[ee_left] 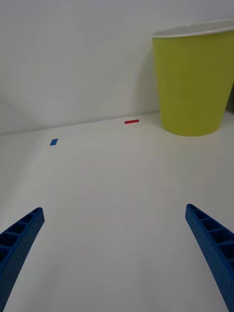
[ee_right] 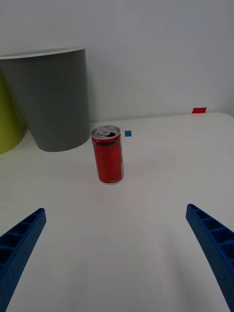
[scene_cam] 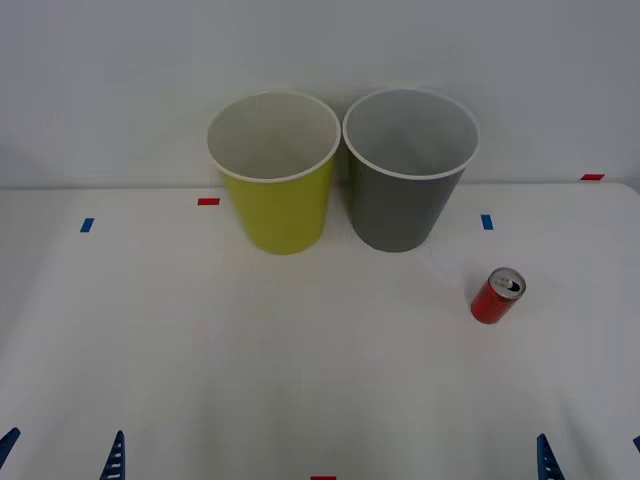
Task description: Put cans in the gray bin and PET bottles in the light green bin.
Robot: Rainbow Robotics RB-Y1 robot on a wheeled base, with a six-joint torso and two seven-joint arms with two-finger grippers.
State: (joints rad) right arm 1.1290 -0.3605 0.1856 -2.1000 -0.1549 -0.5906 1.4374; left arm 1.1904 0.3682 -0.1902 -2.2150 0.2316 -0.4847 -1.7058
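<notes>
Small red aluminium can point(scene_cam: 497, 295) stood upright at the dark gray tapered bin's point(scene_cam: 408, 180) four o'clock — right gripper point(ee_right: 117, 253) spread wide, lined up to grab; left gripper point(ee_left: 114, 253) spread, idle.

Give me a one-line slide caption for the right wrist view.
Open right gripper faces an upright red can on the white table, gray bin behind it.

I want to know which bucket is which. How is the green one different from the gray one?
The light green bin is yellow-green; the gray bin is dark gray. The green one stands on the robot's left, the gray one on its right. The red can stands upright near the gray bin, farther from the green one. Both are the same tapered cup shape, about equal in size, upright, with white rims and pale insides.
</notes>
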